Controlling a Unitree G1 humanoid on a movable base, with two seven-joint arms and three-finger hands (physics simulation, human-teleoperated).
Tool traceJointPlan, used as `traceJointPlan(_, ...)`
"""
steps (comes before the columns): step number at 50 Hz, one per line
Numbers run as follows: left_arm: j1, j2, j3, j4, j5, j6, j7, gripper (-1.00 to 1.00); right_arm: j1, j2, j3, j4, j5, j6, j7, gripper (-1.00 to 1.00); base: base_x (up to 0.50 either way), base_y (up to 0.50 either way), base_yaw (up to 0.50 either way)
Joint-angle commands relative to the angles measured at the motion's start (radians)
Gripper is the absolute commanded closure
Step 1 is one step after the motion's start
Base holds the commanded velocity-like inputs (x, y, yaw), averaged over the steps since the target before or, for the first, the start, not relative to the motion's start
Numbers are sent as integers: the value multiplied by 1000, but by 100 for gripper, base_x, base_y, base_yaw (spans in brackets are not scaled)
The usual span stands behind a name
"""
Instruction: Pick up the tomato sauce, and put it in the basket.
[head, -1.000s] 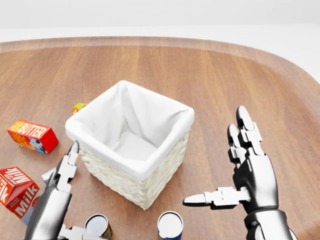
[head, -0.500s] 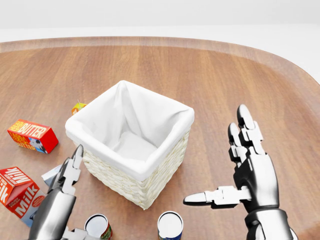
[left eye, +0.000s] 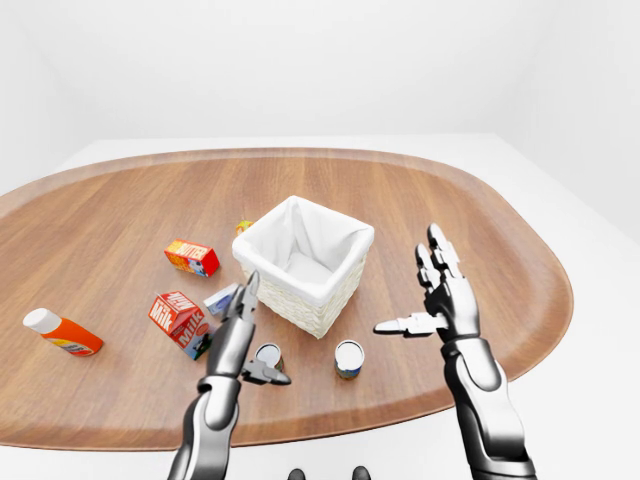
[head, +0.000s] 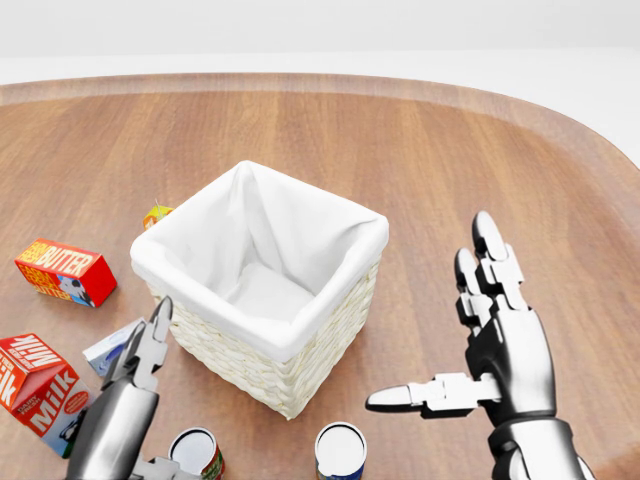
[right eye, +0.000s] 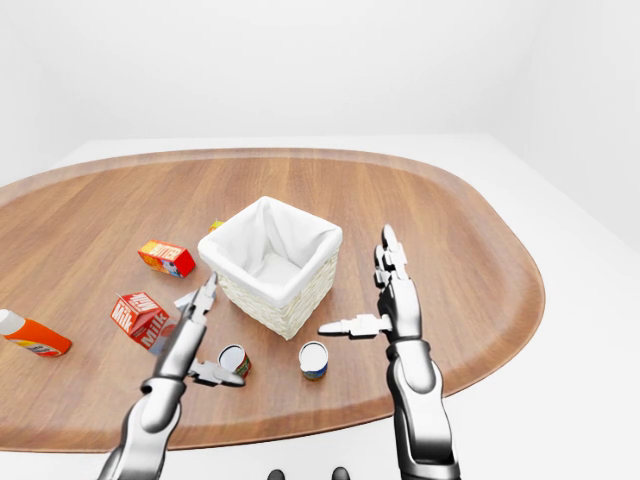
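The tomato sauce can (head: 197, 451), red and green labelled with a pale lid, stands upright at the bottom of the head view, just below the basket (head: 262, 338). The basket is wicker with a white cloth lining and nothing inside. My left hand (right eye: 226, 330) is open and hovers left of the can, fingers pointing up toward the basket wall, thumb reaching past the can's lower side. No finger closes on it. My right hand (head: 430, 310) is open to the right of the basket, palm facing left, thumb stretched toward it.
A second can (head: 340, 450) with a blue label stands right of the sauce can. Left of the basket lie a butter box (head: 65, 272), a milk carton (head: 35, 382), a small pale box (head: 112, 350) and an orange bottle (left eye: 60, 333). A small yellow item (head: 156, 214) sits by the basket's upper left.
My left hand has slid slightly right and down in the head view, closer to the sauce can and basket wall. The right hand and all objects have stayed put.
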Motion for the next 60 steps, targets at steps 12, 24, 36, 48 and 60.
traceJointPlan(12, 1, 5, 0, 32, 15, 0, 21, -100, 2, 0, 1, 2, 0, 0, 0, -100, 0, 0, 0)
traceJointPlan(24, 5, 7, 5, 52, 17, 0, 29, -100, 0, 0, 1, 7, -3, 0, -1, -100, 0, 0, 0)
traceJointPlan(36, -10, 10, 6, 92, 19, 0, 42, -100, 4, 1, 4, 6, -4, 0, -1, -100, 0, 0, 0)
traceJointPlan(48, -26, 13, 2, 136, 25, 0, 60, -100, 1, 0, 2, 4, -3, 0, -2, -100, 0, 0, 0)
traceJointPlan(60, -36, 13, -4, 168, 29, 0, 73, -100, -1, -1, -2, -2, -1, 0, -1, -100, 0, 0, 0)
